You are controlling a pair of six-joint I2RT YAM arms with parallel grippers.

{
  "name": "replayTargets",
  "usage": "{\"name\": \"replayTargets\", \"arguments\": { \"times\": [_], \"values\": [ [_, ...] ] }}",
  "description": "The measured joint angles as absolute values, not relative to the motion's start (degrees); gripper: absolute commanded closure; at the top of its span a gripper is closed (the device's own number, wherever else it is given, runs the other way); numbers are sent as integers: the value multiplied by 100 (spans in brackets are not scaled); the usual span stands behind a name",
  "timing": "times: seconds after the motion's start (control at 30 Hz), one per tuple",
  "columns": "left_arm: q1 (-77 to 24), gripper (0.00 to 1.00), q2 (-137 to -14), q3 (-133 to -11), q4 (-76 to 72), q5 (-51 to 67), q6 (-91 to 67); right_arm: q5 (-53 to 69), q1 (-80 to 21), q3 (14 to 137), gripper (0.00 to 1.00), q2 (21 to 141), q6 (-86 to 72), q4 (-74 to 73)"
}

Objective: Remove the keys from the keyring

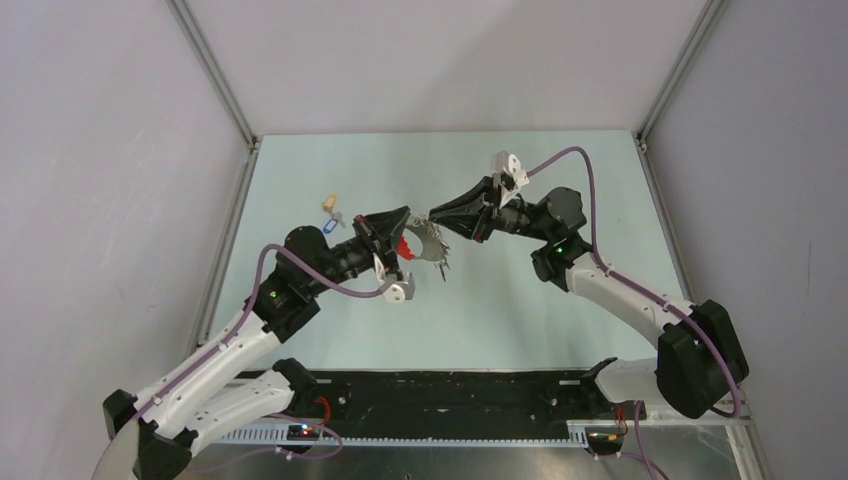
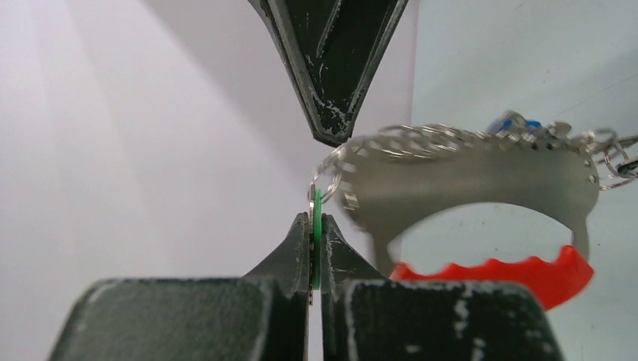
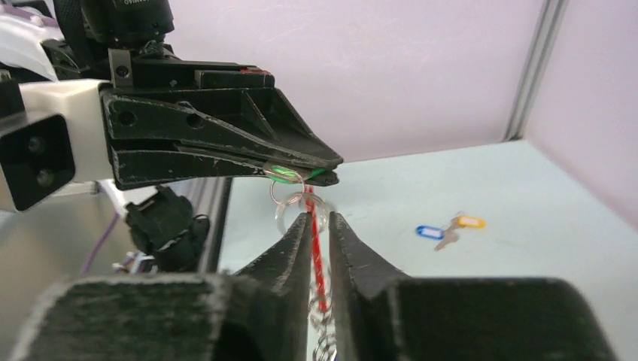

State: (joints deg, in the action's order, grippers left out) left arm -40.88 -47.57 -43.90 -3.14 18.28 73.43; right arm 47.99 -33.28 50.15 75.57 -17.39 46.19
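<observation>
The keyring (image 1: 415, 246) hangs in the air between my two grippers above the table's middle. In the left wrist view it is a flat silver plate (image 2: 466, 177) with a red curved band (image 2: 504, 274). My left gripper (image 2: 317, 219) is shut on a green key tag (image 2: 317, 204), which hangs from a small split ring at the plate's left end. My right gripper (image 3: 316, 219) is slightly open at the small rings by the plate's end, with the red band (image 3: 314, 248) edge-on beyond its fingers. More keys (image 1: 442, 262) dangle from the far end, one of them with a blue tag (image 2: 519, 122).
Two loose keys lie on the table at the back left (image 1: 331, 214), one with a blue tag (image 3: 430, 232) and one with a tan tag (image 3: 469, 222). An aluminium frame post (image 1: 215, 270) runs along the table's left edge.
</observation>
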Motion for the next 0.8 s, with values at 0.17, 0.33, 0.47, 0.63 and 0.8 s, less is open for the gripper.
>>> {"name": "replayTargets", "arguments": {
  "times": [0.17,0.33,0.47,0.63,0.8],
  "values": [
    [-3898,100,-4718,-4329,-336,2220,7170,4779,-3406,5011,64,7555,-915,4676],
    [-3795,100,-4718,-4285,-322,2665,7041,4720,-3758,4976,62,7498,292,4152],
    [-3750,100,-4718,-4285,-329,2980,6982,4652,-3975,4965,61,7474,1127,3752],
    [-3730,100,-4705,-4285,-329,3227,6917,4709,-4021,4958,64,7474,1446,3645],
    [-3712,100,-4674,-4285,-327,3352,6893,4862,-4034,4958,67,7465,1511,3649]
  ]
}}
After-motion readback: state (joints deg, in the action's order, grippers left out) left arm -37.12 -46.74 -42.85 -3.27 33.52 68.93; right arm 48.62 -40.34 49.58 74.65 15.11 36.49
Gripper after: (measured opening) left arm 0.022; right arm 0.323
